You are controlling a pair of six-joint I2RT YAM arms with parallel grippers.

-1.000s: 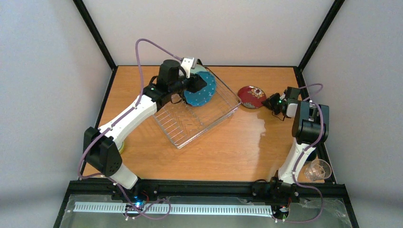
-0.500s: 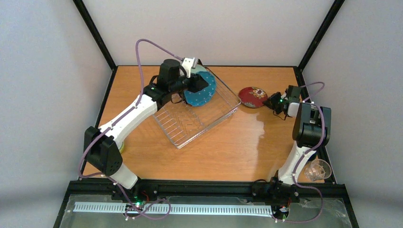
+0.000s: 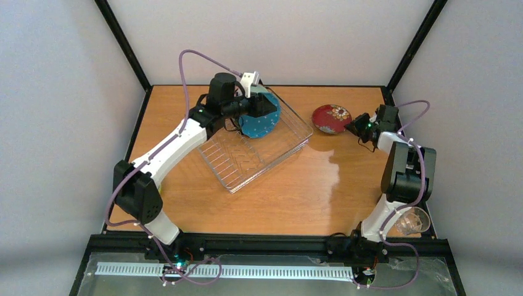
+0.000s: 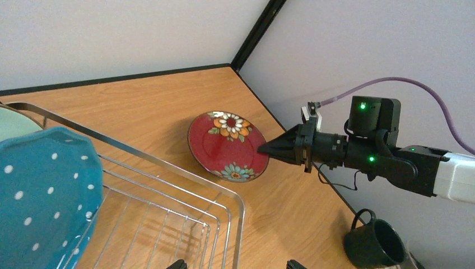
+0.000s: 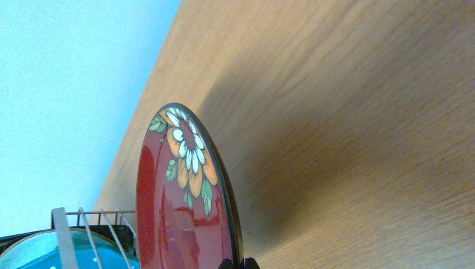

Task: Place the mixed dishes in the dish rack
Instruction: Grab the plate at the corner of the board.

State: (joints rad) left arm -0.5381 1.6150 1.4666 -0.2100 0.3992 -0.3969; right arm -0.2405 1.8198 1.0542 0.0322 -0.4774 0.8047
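The small red floral plate (image 3: 331, 118) is tilted off the table right of the dish rack (image 3: 290, 148). My right gripper (image 3: 353, 125) is shut on its right rim; in the right wrist view the plate (image 5: 185, 207) stands edge-on above my closed gripper (image 5: 237, 262). The blue dotted plate (image 3: 259, 120) stands upright in the rack's far corner, with the pale mint plate (image 4: 11, 120) behind it. My left gripper (image 3: 264, 113) hovers by the blue plate (image 4: 45, 196), jaws wide apart and empty (image 4: 236, 264). The left wrist view also shows the red plate (image 4: 227, 145).
A dark green mug (image 4: 372, 244) stands on the table near the right edge, by my right arm. A clear glass cup (image 3: 412, 221) sits at the near right corner. The rack's near half (image 3: 237, 163) holds no dishes. Black frame posts line the table's edges.
My right gripper has moved toward the far right with the red plate, tilting it up off the table. My left arm has shifted slightly at the blue plate.
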